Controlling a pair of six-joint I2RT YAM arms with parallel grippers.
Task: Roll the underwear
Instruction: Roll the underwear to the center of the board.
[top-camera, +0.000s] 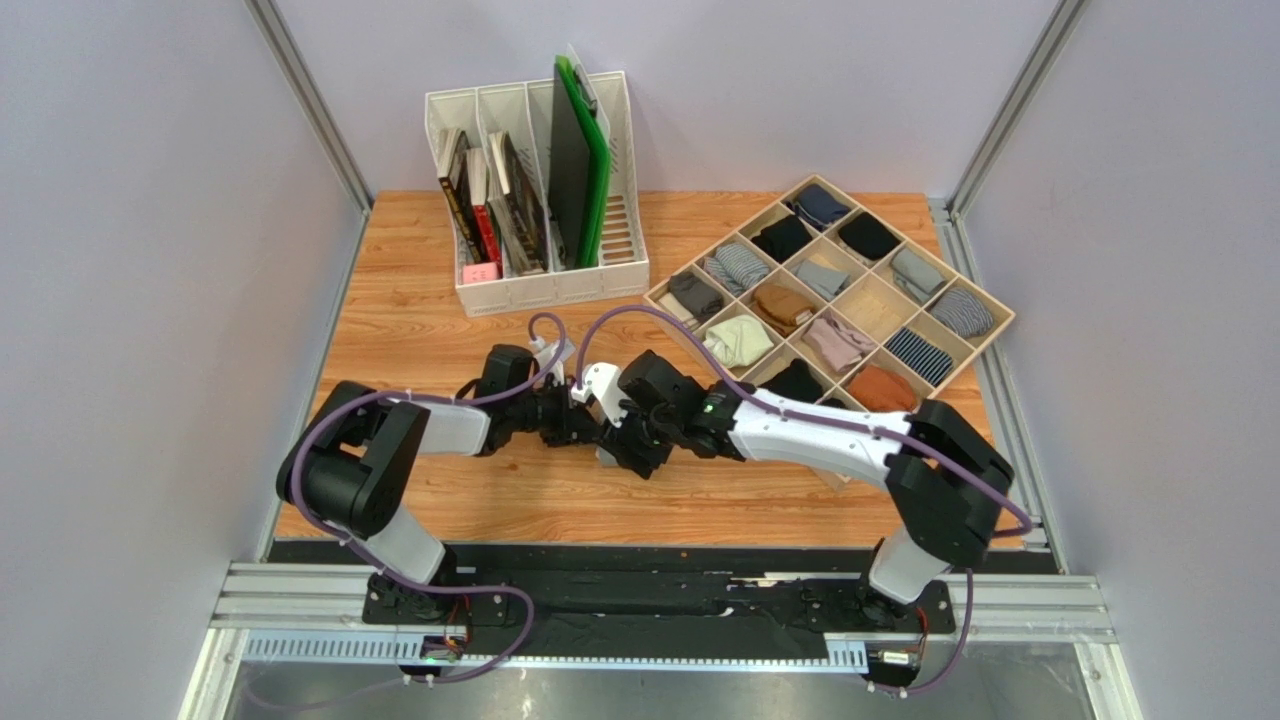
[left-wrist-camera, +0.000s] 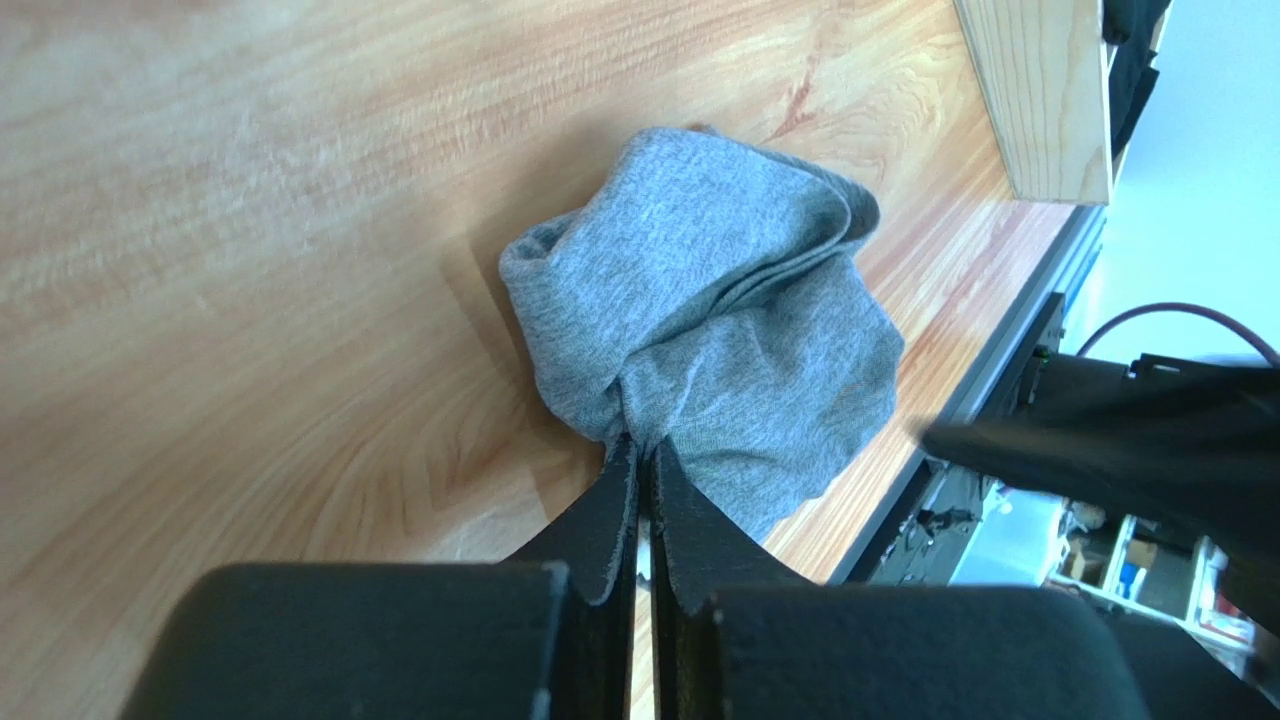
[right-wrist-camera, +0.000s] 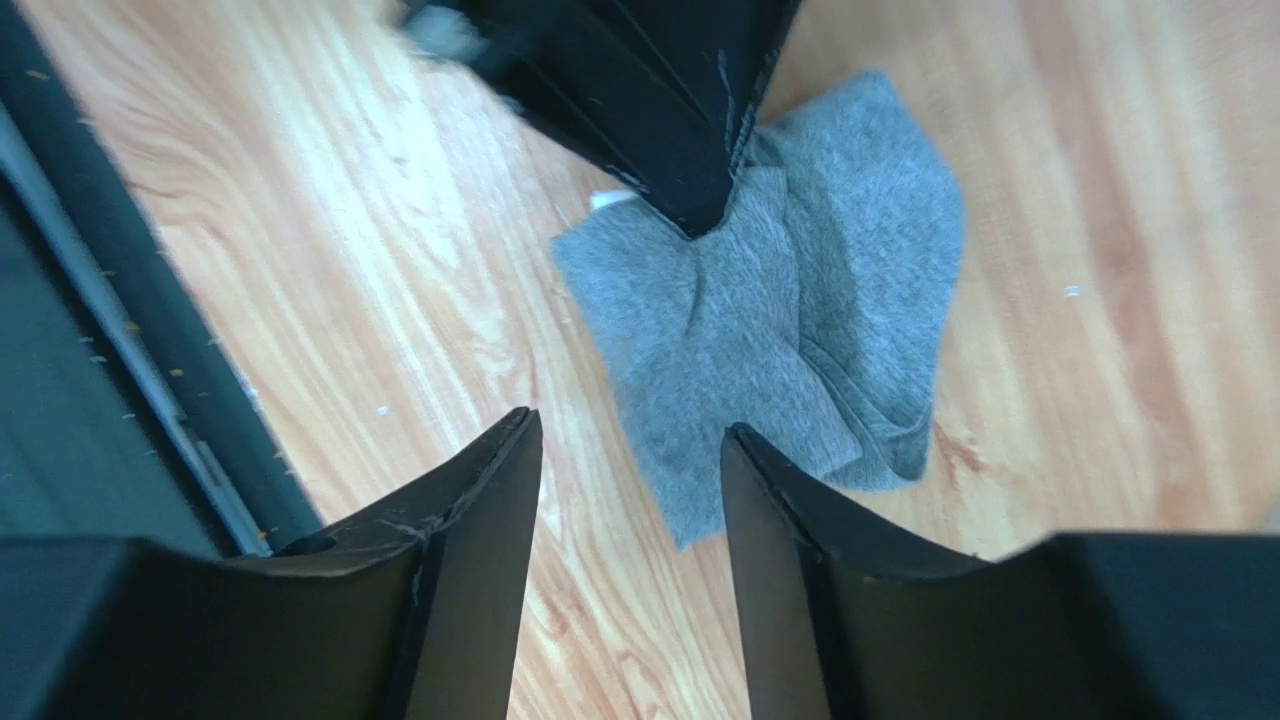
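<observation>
The underwear (left-wrist-camera: 706, 315) is a crumpled heather-grey knit heap on the wooden table. My left gripper (left-wrist-camera: 643, 450) is shut on a bunched fold at its near edge. In the right wrist view the underwear (right-wrist-camera: 796, 330) lies just ahead of my right gripper (right-wrist-camera: 631, 435), which is open and empty above the table, its right finger over the cloth's near corner. The left gripper's black fingers (right-wrist-camera: 676, 120) pinch the cloth from the far side, where a sliver of white waistband (right-wrist-camera: 609, 198) shows. In the top view both grippers meet at mid-table (top-camera: 613, 435) and hide the garment.
A white file organiser (top-camera: 541, 195) with books and a green board stands at the back. A wooden divided tray (top-camera: 834, 285) with several rolled bundles sits at the back right; its edge (left-wrist-camera: 1037, 90) shows in the left wrist view. The black front rail (right-wrist-camera: 90, 300) is near.
</observation>
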